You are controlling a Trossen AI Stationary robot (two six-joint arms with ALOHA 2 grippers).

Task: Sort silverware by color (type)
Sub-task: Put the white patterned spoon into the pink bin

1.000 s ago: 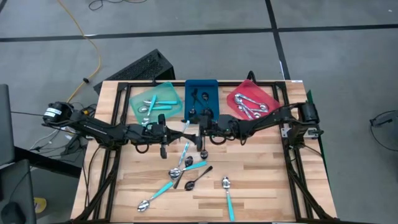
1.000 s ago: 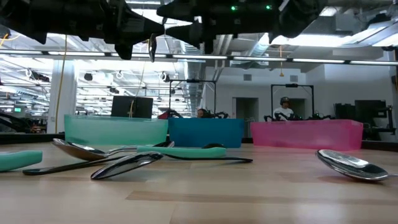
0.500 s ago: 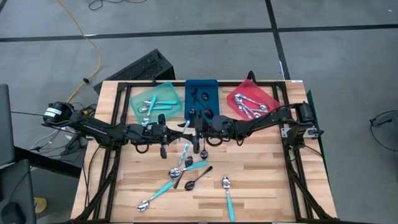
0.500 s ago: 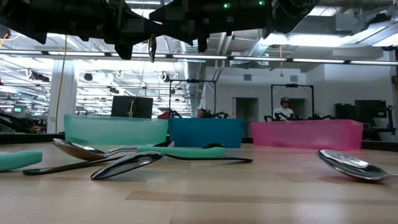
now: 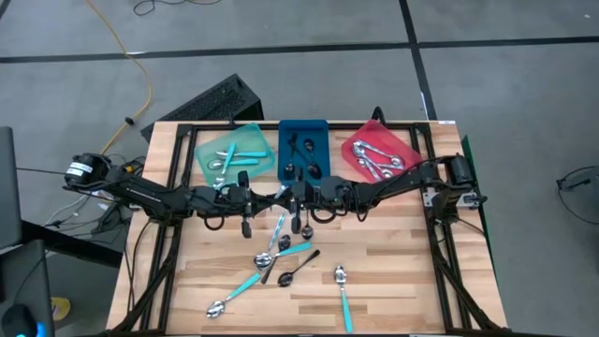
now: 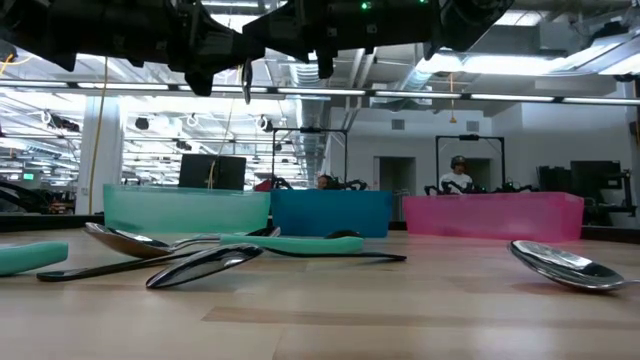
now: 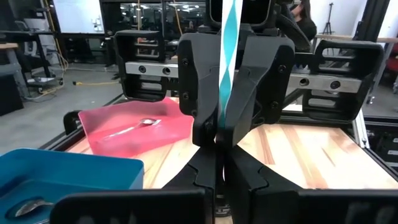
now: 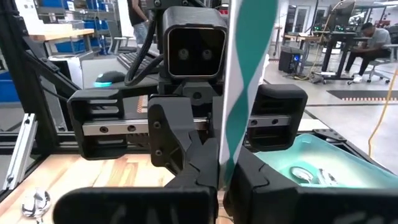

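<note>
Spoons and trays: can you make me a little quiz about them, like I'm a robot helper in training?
1. True or false: the red tray holds silver spoons.
2. What do the left tool and the right tool grip together, above the table?
A. a teal-handled spoon
B. a black spoon
C. nothing
3. Fill the gap: the black spoons that are already sorted lie in the ___ tray.

Key:
1. True.
2. A. Both tools are shut on its handle.
3. Blue.
</note>
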